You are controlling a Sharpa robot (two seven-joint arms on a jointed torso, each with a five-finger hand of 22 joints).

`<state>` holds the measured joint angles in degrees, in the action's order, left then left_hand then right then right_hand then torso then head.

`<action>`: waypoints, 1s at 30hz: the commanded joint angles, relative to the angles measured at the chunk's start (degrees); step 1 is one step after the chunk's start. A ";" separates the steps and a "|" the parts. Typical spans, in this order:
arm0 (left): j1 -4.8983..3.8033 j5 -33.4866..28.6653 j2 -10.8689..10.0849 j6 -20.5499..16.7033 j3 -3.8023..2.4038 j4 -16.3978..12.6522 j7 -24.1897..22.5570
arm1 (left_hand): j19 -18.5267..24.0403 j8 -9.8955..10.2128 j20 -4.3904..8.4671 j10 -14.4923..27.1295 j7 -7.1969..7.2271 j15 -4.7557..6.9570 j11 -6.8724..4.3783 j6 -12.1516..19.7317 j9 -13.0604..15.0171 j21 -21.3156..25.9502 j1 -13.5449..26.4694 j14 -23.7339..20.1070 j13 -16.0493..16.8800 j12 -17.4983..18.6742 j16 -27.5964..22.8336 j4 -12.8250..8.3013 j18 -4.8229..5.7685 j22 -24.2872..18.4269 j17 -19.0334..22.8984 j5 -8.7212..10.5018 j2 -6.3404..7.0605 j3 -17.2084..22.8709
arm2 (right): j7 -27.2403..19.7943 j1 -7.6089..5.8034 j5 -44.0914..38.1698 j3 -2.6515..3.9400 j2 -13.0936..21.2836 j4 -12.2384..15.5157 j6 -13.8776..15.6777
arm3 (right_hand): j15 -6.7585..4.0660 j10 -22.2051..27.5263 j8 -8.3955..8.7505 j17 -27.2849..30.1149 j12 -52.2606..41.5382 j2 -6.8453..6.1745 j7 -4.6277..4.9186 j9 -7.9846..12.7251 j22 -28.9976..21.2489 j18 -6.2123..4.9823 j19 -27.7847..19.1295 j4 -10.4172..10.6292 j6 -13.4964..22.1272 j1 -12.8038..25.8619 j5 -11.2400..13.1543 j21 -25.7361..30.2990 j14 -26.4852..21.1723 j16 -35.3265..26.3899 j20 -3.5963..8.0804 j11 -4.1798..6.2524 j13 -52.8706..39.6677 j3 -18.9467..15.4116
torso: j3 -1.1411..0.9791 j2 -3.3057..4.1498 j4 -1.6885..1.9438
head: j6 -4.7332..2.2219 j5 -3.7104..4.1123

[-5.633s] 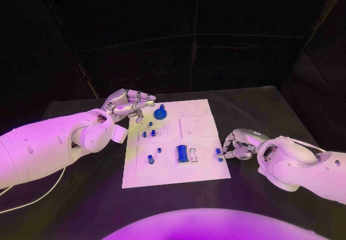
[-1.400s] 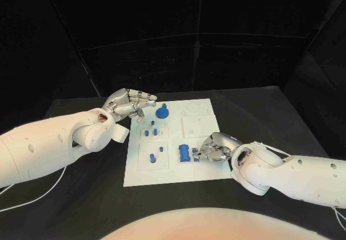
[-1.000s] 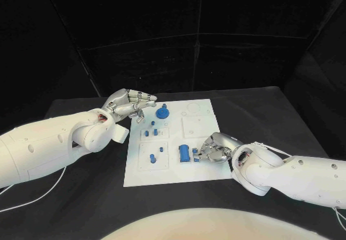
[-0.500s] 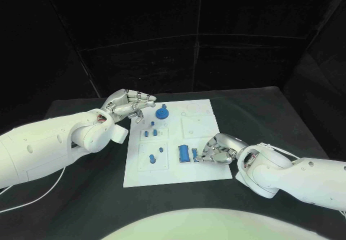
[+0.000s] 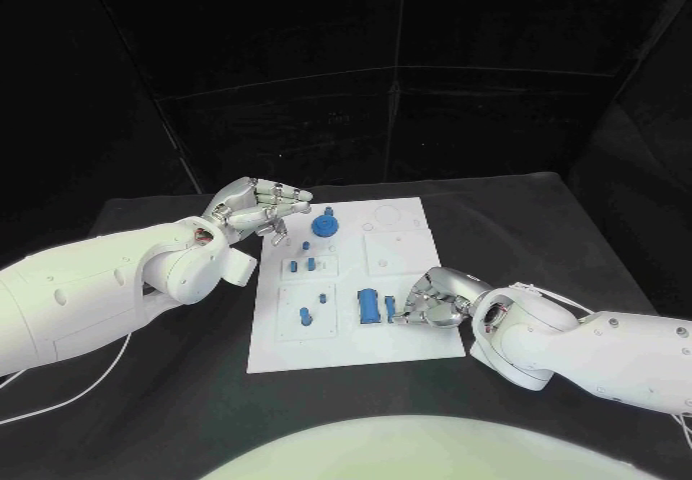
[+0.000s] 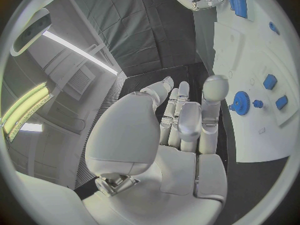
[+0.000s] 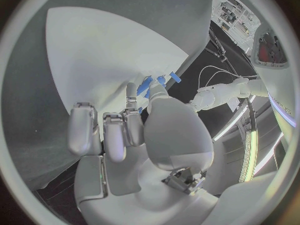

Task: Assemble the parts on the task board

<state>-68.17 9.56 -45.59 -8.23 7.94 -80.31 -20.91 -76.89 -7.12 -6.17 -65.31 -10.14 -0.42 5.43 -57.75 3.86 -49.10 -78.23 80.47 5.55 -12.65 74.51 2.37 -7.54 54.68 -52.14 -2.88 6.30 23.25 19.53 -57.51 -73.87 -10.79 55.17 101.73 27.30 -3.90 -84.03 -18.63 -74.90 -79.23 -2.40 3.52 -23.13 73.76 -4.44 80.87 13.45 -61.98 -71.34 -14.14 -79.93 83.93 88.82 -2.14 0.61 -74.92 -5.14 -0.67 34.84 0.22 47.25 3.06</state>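
1. The right robot hand [image 5: 436,298] hovers over the near right part of the board [image 5: 411,345], fingers curled down beside a small blue part [image 5: 388,312]; the head view does not show whether it grips that part.
2. In the right wrist view the same hand's fingers [image 7: 134,115] reach down toward the board [image 7: 100,60], with blue parts [image 7: 145,86] at their tips; whether they are pinched cannot be told.
3. Just left of that hand lies a larger blue block [image 5: 368,304] on the board.
4. The left robot hand [image 5: 260,209] hovers at the board's far left corner, fingers loosely curled and apart, holding nothing.
5. The left wrist view shows its fingers [image 6: 189,120] near a round blue gear [image 6: 240,103] standing on the board [image 6: 250,50].
6. In the head view that gear [image 5: 323,226] stands at the far left of the board, just right of the left hand.
7. Nearer on the left side are a pair of small blue pegs [image 5: 300,266] and a single peg [image 5: 304,317].
8. The white board lies in the middle of the black worktop [image 5: 159,390].
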 commanded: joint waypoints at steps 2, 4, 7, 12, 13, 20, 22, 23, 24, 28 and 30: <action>-0.07 -0.23 -0.02 0.50 -0.04 -0.11 -0.21 | 0.31 0.05 -0.07 0.13 -0.07 -0.19 0.18 0.52 -0.01 0.26 -0.10 -0.27 0.06 0.31 -0.13 0.01 -0.82 -0.06 0.06 -0.30 -0.25 -0.43 | 0.94 -0.04 -0.26 0.01 -0.53 -0.58 0.05 | -0.51 -0.35 -0.39 -13.19 -0.30 0.51 -0.30 -0.12 0.08 0.69 0.12 -0.44 -0.16 -0.64 -0.33 0.02 5.65 0.15 0.10 0.30 -6.86 -0.09 | 0.01 0.00 -0.07 | 0.11 -0.08; -0.07 -0.23 -0.03 0.51 -0.04 -0.11 -0.23 | 0.31 0.05 -0.07 0.13 -0.07 -0.19 0.18 0.52 -0.01 0.26 -0.10 -0.27 0.06 0.31 -0.13 0.01 -0.82 -0.06 0.06 -0.30 -0.25 -0.43 | 1.09 -0.04 -0.27 0.01 -0.89 -0.84 0.42 | -0.53 -0.36 -0.42 -13.20 -0.32 0.66 -0.32 -0.15 0.14 0.70 0.15 -0.47 -0.19 -0.71 -0.35 -0.02 5.65 0.15 0.11 0.32 -6.88 -0.10 | 0.00 0.00 -0.07 | 0.13 -0.08; -0.07 -0.23 -0.01 0.52 -0.04 -0.10 -0.23 | 0.31 0.05 -0.07 0.13 -0.07 -0.19 0.18 0.52 -0.01 0.26 -0.10 -0.27 0.06 0.31 -0.13 0.01 -0.82 -0.06 0.06 -0.30 -0.25 -0.43 | 1.25 -0.04 -0.27 0.01 -1.32 -1.14 0.74 | -0.55 -0.42 -0.51 -13.20 -0.41 0.92 -0.36 -0.23 0.18 0.71 0.18 -0.43 -0.30 -0.70 -0.49 -0.04 5.65 0.15 0.13 0.35 -6.95 -0.17 | -0.02 0.02 -0.09 | 0.15 -0.06; -0.07 -0.23 0.02 0.55 -0.04 -0.10 -0.22 | 0.31 0.05 -0.07 0.13 -0.07 -0.19 0.18 0.52 -0.01 0.26 -0.10 -0.27 0.06 0.31 -0.13 0.01 -0.82 -0.06 0.06 -0.30 -0.25 -0.43 | 1.54 -0.04 -0.28 0.02 -1.90 -1.62 0.69 | -0.63 -0.44 -0.63 -13.21 -0.44 1.10 -0.49 -0.38 0.16 0.70 0.17 -0.76 -0.35 -1.17 -0.96 -0.03 5.66 0.16 0.20 0.45 -6.98 -0.34 | -0.04 0.00 -0.02 | 0.15 -0.02; -0.07 -0.23 0.02 0.55 -0.04 -0.10 -0.22 | 0.31 0.05 -0.07 0.13 -0.07 -0.19 0.18 0.52 -0.01 0.26 -0.10 -0.27 0.06 0.31 -0.13 0.01 -0.82 -0.06 0.06 -0.30 -0.25 -0.43 | 1.56 -0.04 -0.28 0.02 -1.93 -1.66 0.62 | -0.72 -0.44 -0.67 -13.21 -0.43 1.03 -0.59 -0.46 0.14 0.69 0.16 -1.52 -0.30 -2.25 -0.82 -0.01 5.66 0.16 0.25 0.55 -6.98 -0.21 | -0.04 0.00 -0.02 | 0.15 -0.02; -0.07 -0.23 0.02 0.59 -0.04 -0.05 -0.17 | 0.31 0.05 -0.07 0.13 -0.07 -0.19 0.18 0.52 -0.01 0.26 -0.10 -0.27 0.06 0.31 -0.13 0.01 -0.82 -0.06 0.06 -0.30 -0.25 -0.43 | 0.76 -0.05 0.41 0.02 -1.81 -1.49 0.29 | -0.85 -0.35 -0.56 -13.14 -0.35 1.16 -0.64 -0.65 0.05 0.67 0.08 -3.91 0.07 -5.49 -1.06 0.09 5.64 0.12 0.43 0.65 -6.97 0.35 | -0.05 -0.06 -0.10 | 0.14 -0.04; -0.07 -0.23 0.05 0.60 -0.04 -0.03 -0.16 | 0.31 0.05 -0.07 0.13 -0.07 -0.19 0.18 0.52 -0.01 0.26 -0.10 -0.27 0.06 0.31 -0.13 0.01 -0.82 -0.06 0.06 -0.30 -0.25 -0.43 | 0.28 -0.05 0.93 0.02 -1.75 -1.33 0.24 | -0.82 -0.34 -0.48 -13.10 -0.35 1.08 -0.58 -0.65 0.00 0.67 0.05 -3.97 0.14 -5.41 -1.87 0.14 5.63 0.10 0.42 0.60 -6.98 0.23 | -0.06 -0.06 -0.12 | 0.07 -0.03; -0.07 -0.23 0.07 0.61 -0.04 -0.01 -0.16 | 0.31 0.05 -0.07 0.13 -0.07 -0.19 0.18 0.52 -0.01 0.26 -0.10 -0.27 0.06 0.31 -0.13 0.01 -0.82 -0.06 0.06 -0.30 -0.25 -0.43 | 0.03 -0.05 1.20 0.02 -1.71 -1.24 0.25 | -0.81 -0.33 -0.44 -13.07 -0.34 1.04 -0.55 -0.65 0.00 0.67 0.04 -3.96 0.16 -5.31 -2.17 0.15 5.62 0.08 0.41 0.58 -6.98 0.15 | -0.05 -0.07 -0.12 | 0.05 -0.02; -0.07 -0.23 0.09 0.62 -0.04 0.01 -0.16 | 0.31 0.05 -0.07 0.13 -0.07 -0.19 0.18 0.52 -0.01 0.26 -0.10 -0.27 0.06 0.31 -0.13 0.01 -0.82 -0.06 0.06 -0.30 -0.25 -0.43 | -0.25 -0.05 1.47 0.02 -1.66 -1.15 0.30 | -0.79 -0.32 -0.42 -13.07 -0.32 1.00 -0.52 -0.65 -0.04 0.66 0.02 -3.92 0.18 -5.20 -2.39 0.17 5.62 0.08 0.41 0.56 -6.97 0.08 | -0.05 -0.09 -0.11 | 0.02 0.00; -0.06 -0.23 0.14 0.63 -0.03 0.08 -0.15 | 0.31 0.05 -0.07 0.13 -0.07 -0.19 0.18 0.52 -0.01 0.26 -0.10 -0.27 0.06 0.31 -0.13 0.01 -0.82 -0.06 0.06 -0.30 -0.25 -0.43 | -1.98 -0.05 2.94 0.02 -1.28 -0.68 1.13 | -0.69 -0.34 -0.30 -13.03 -0.36 0.84 -0.39 -0.65 -0.07 0.66 -0.01 -3.46 0.28 -4.26 -3.02 0.21 5.62 0.06 0.35 0.44 -7.01 -0.40 | -0.05 -0.10 -0.04 | -0.09 0.05; -0.06 -0.23 0.16 0.64 -0.03 0.11 -0.15 | 0.31 0.05 -0.07 0.13 -0.07 -0.19 0.18 0.52 -0.01 0.26 -0.10 -0.27 0.06 0.31 -0.13 0.01 -0.82 -0.06 0.06 -0.30 -0.25 -0.43 | -3.43 -0.05 3.98 0.02 -0.99 -0.44 1.84 | -0.65 -0.34 -0.22 -13.03 -0.37 0.84 -0.33 -0.63 -0.11 0.65 -0.04 -3.22 0.35 -3.82 -3.31 0.24 5.62 0.06 0.32 0.39 -7.02 -0.59 | -0.03 -0.11 -0.02 | -0.15 0.11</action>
<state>-68.17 9.55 -45.51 -8.17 7.94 -80.19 -20.89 -76.89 -7.12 -6.17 -65.31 -10.14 -0.42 5.43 -57.75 3.86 -49.10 -78.23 80.47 5.54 -12.65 74.51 2.37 -7.54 54.69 -52.15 -2.88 6.30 23.25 19.10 -57.51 -72.24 -10.78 54.03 100.97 27.81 -4.31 -84.04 -19.09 -74.94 -79.43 -1.61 3.10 -23.72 73.74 -4.43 80.87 10.20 -61.99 -75.91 -17.19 -79.93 83.93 88.82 -2.14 1.04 -74.94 -5.36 -0.71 34.73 0.14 47.15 3.11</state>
